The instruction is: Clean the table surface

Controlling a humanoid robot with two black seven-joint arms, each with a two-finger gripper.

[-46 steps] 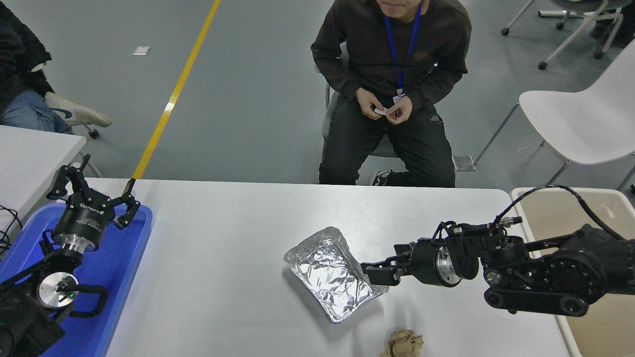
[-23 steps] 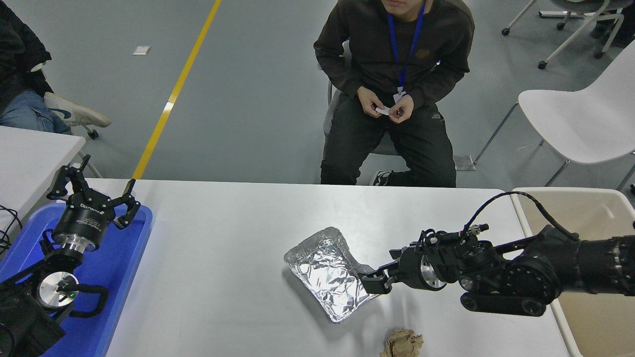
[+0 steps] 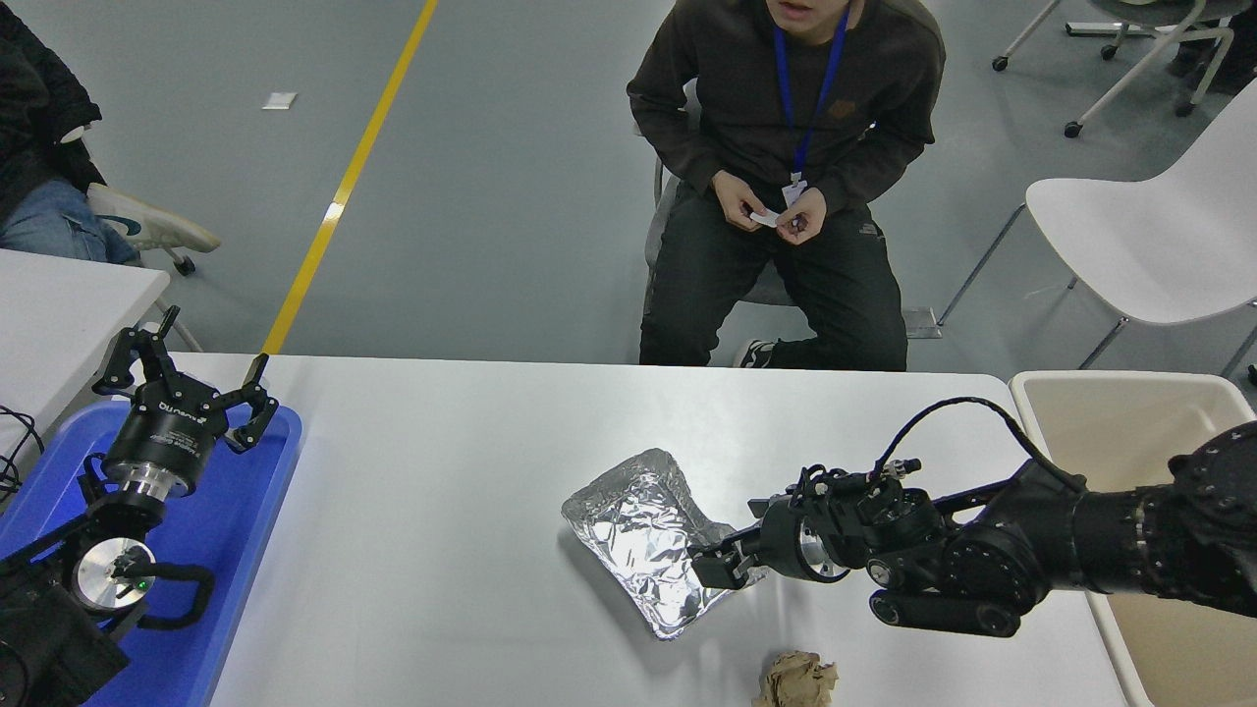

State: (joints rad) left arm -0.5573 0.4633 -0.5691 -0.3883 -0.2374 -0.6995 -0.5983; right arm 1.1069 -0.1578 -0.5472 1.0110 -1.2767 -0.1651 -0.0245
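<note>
The bench surface (image 3: 442, 550), a wide matte white top with rounded corners, filled the lower half of the view; on it, right of centre, lay a crumpled foil tray (image 3: 643, 535), open side up, its long axis running from the far left to the near right; a ball of crumpled brown paper (image 3: 800, 679) lay nearer the camera at the bottom edge, apart from the foil. The right arm reached in from the right edge, slanting down toward the bench and pointing left; the right tool (image 3: 715, 568) was at the right-hand rim of the foil tray, its fingers overlapping that rim, though whether they were clamped on the foil could not be told from this angle. The left tool (image 3: 187, 378) was parked at the lower left above a blue plastic tray (image 3: 236, 530) that sat on the bench's left end; its fingers were spread apart and held nothing. A beige bin (image 3: 1129, 412) stood just beside the bench's right edge, partly hidden by the right arm; a smaller white table (image 3: 59, 304) showed in part at the left. A seated person (image 3: 786, 147) in dark clothes faced the bench from the far side, both hands holding a small white slip; a white chair (image 3: 1149, 236) stood at the upper right.
</note>
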